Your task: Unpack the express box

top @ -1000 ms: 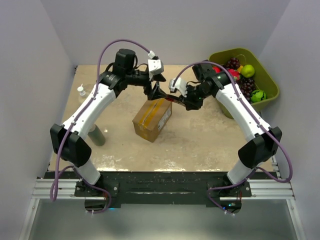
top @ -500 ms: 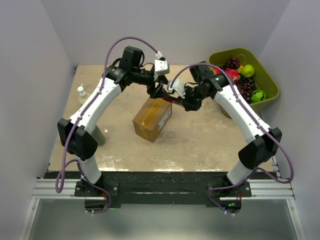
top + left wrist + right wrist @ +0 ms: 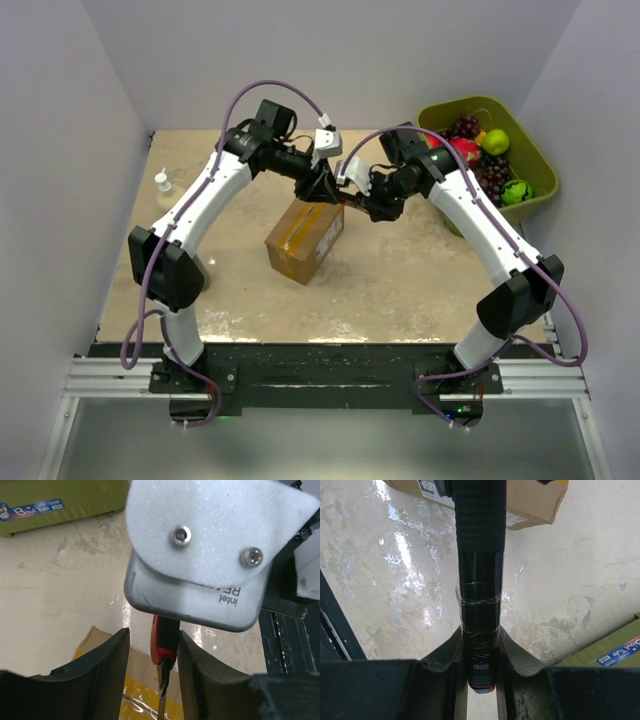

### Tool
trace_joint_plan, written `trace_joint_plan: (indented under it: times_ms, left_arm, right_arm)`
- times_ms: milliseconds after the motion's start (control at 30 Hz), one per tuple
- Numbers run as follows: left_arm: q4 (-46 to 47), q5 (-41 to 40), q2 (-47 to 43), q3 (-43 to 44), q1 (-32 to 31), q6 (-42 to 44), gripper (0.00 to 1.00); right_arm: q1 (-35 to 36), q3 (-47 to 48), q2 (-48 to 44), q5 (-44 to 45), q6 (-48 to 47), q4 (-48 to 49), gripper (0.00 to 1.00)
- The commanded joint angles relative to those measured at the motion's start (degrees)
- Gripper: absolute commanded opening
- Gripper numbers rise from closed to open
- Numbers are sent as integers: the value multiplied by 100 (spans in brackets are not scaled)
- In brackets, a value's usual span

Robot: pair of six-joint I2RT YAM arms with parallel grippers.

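Note:
The express box (image 3: 305,238) lies mid-table, brown cardboard with yellowish tape on top and a white label on one side (image 3: 427,487). My right gripper (image 3: 375,205) is shut on a utility knife (image 3: 479,555) with a black taped handle, and holds it above the box's far end. The knife's red nose and blade (image 3: 164,652) point toward my left gripper. My left gripper (image 3: 325,187) is open. Its fingers (image 3: 117,655) stand either side of the knife's nose, with a gap on the left side.
A green bin (image 3: 540,160) of fruit stands at the back right, also seen in the left wrist view (image 3: 60,500). A small white bottle (image 3: 162,184) stands at the left edge. A dark cylinder (image 3: 197,272) stands by the left arm's elbow.
My left arm has reached lower, bringing its open fingers around the knife's blade end. The right gripper and the box have barely moved.

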Motion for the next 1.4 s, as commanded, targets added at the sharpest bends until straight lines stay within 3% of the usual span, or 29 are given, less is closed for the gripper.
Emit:
trace_joint_plan:
  times_ms: [0,100,200,267,300,333,400,433,467,533,567,600,633,667,700,733,800,833,1100,1333,1367]
  left_arm:
    - [42,254,33,102,-33,81,40]
    - [217,342,69,32,-33,-103,27]
    - [367,526,60,-109,-33,-191,4]
    - [472,745,16,-232,-33,-288,0]
    - [595,834,-10,-407,-25,-332,0]
    - [674,922,-28,-504,-24,-437,0]
    - [1076,1115,-159,-915,-7,-612,0]
    - [1280,1177,-221,-1075,11,-874,0]
    - [1577,1360,-361,-1268,106,-1121,0]
    - [2867,1519,-537,-1961,247,-2179,0]
    - [4195,1633,-738,-2251,413,-2709,0]
    - [4948,1669,-836,-2837,485,-3271,0]
    - [5808,1687,-915,-3113,555,-4521,0]
    - [6513,1705,-985,-3350,660,-5081,0]
    - [7781,1705,-986,-3692,696,-5652,0]
    - [8429,1722,-986,-3861,731,-6763,0]
    - [9973,1661,-960,-4194,749,-7667,0]
    - [10209,1635,-960,-4240,758,-8054,0]
    - [10695,1634,-854,-4162,934,-8585,0]
    - [10721,1731,-749,-4038,934,-8673,0]
    - [10808,1731,-723,-4038,934,-8716,0]
  right_arm:
    - [3,146,-252,-47,113,87,0]
    - [11,138,-243,-109,139,95,0]
    - [3,68,-261,-214,244,148,0]
    - [-24,15,-278,-232,402,253,1]
    - [-59,-99,-348,-267,620,332,11]
    - [-216,-143,-375,-502,692,472,34]
    - [-497,-92,-506,-1082,780,535,48]
    - [-873,-39,-533,-1407,833,613,62]
    - [-1042,-3,-560,-1975,999,736,69]
    - [-1419,119,-508,-2479,1518,938,78]
    - [-1465,181,-464,-2865,1650,931,79]
    - [-1474,286,-402,-3095,1816,896,79]
    - [-1483,304,-297,-3297,1861,826,80]
    - [-1474,296,-253,-3500,1905,816,86]
    - [-1483,226,-209,-3876,1975,825,88]
    - [-1474,182,-147,-4036,2011,868,89]
    - [-1483,42,-94,-4274,2168,921,94]
    - [-1483,-20,-103,-4319,2265,1139,95]
    - [-1483,-302,-15,-4696,2906,1651,92]
    - [-1492,-311,187,-5268,3917,2670,79]
    - [-1492,-337,205,-5364,4023,2766,73]
